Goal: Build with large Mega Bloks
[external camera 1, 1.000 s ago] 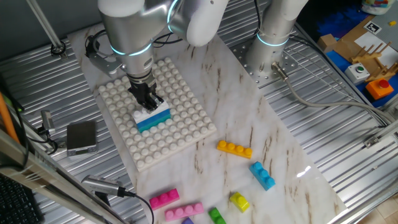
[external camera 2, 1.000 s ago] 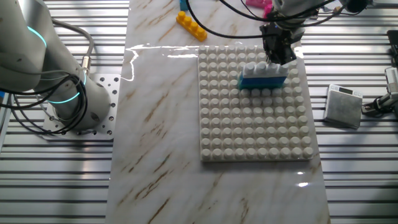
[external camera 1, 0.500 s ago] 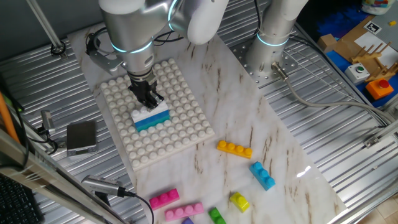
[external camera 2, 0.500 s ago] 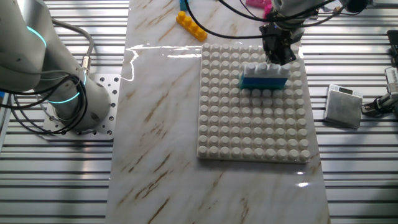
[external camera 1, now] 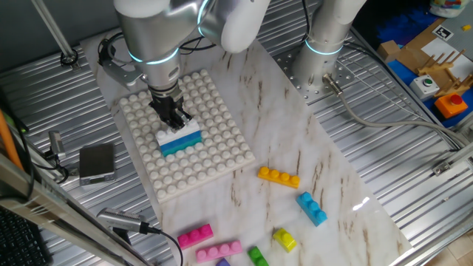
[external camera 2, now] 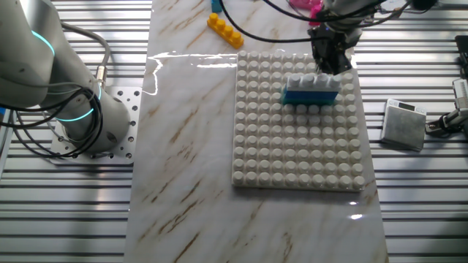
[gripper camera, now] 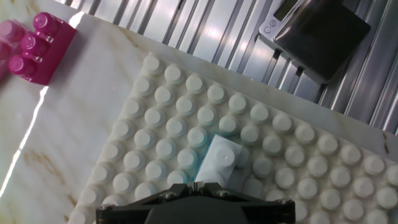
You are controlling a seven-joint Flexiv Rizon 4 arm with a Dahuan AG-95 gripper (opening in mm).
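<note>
A white Mega Blok [external camera 1: 180, 137] sits pressed onto a blue one, with a teal one [external camera 1: 177, 148] beneath, on the white studded baseplate [external camera 1: 214, 162]. My gripper [external camera 1: 174, 120] stands upright just above the stack's far end, fingers shut together and holding nothing. The other fixed view shows the same stack [external camera 2: 311, 89] on the baseplate [external camera 2: 292, 161], with the gripper [external camera 2: 330, 66] over its upper right corner. In the hand view the white brick [gripper camera: 221, 163] lies just ahead of the gripper [gripper camera: 198, 184].
Loose bricks lie on the marble in front of the plate: orange [external camera 1: 278, 176], blue [external camera 1: 312, 207], yellow [external camera 1: 284, 239], green [external camera 1: 257, 256] and two pink [external camera 1: 194, 236]. A grey box [external camera 1: 97, 162] sits beside the plate. The arm's base [external camera 1: 319, 66] stands at the back.
The gripper has risen slightly off the white brick. The baseplate shifted a little a moment ago; the stack stays in place on it.
</note>
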